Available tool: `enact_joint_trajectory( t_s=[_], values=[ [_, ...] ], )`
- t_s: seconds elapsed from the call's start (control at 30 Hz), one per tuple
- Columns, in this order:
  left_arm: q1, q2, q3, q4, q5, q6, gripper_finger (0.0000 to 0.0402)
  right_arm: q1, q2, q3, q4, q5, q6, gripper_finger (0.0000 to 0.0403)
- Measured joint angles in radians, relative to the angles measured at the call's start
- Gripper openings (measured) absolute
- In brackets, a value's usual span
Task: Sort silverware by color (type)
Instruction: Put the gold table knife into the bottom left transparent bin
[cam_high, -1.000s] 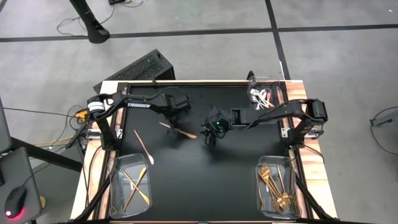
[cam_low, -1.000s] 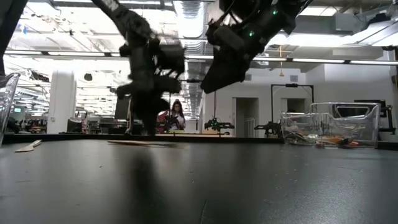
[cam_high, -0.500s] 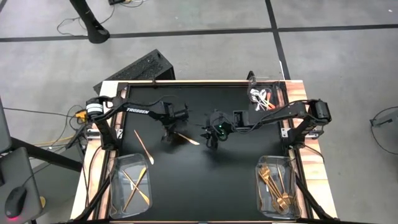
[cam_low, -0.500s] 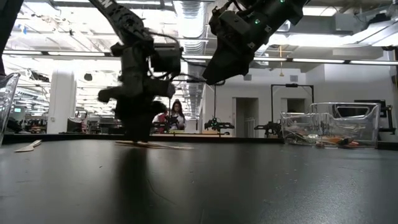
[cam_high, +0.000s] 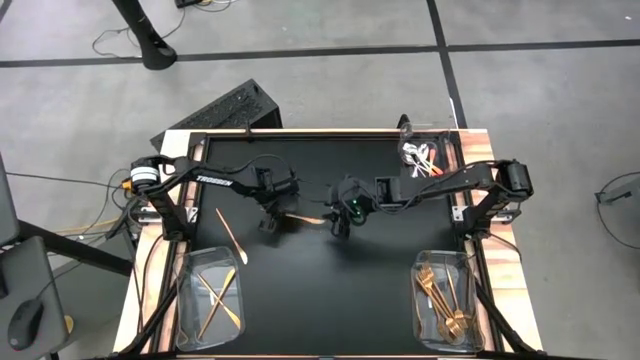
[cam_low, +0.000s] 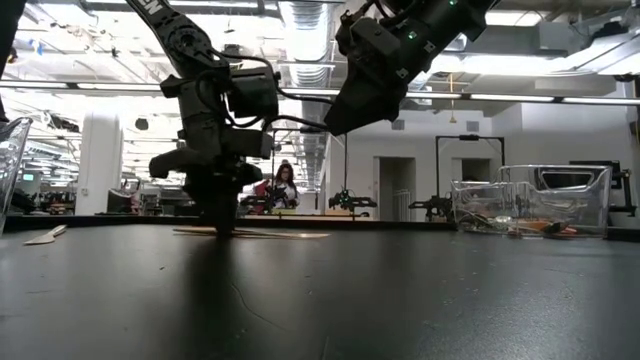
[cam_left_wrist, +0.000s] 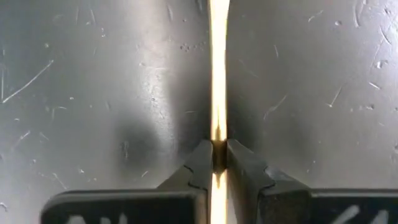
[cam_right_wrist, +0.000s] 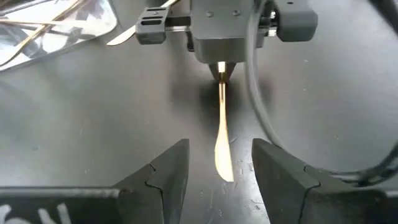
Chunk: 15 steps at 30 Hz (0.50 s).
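Gold knife (cam_left_wrist: 218, 74) pinched by left fingers (cam_left_wrist: 200, 163), right gripper (cam_right_wrist: 219, 167) spread

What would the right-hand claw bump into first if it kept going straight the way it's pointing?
Probably the gold knife lying on the black table: the open right gripper frames its blade end. Beyond that sits the left gripper, pinching the handle. Depth is hard to judge.

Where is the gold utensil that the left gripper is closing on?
High view: the gold utensil lies on the black table near its middle, pinched by the left gripper, with the open right gripper just right.
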Motion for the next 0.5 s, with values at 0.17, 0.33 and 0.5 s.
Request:
enact_joint_trajectory(
  t_s=[0.17,0.33,0.5],
  values=[
    [-0.006,0.0,0.008,-0.008,-0.012,-0.072,0.0016,0.005,0.0,0.0,0.002,0.0,0.005,0.0196],
    [-0.028,-0.054,0.04,-0.084,-0.068,-0.268,0.0016,0.013,0.0,0.0,-0.004,0.027,0.026,0.0196],
    [-0.089,-0.234,0.052,-0.197,-0.218,-0.539,0.0016,0.029,0.0,0.0,-0.002,0.127,0.035,0.0196]
  ],
)
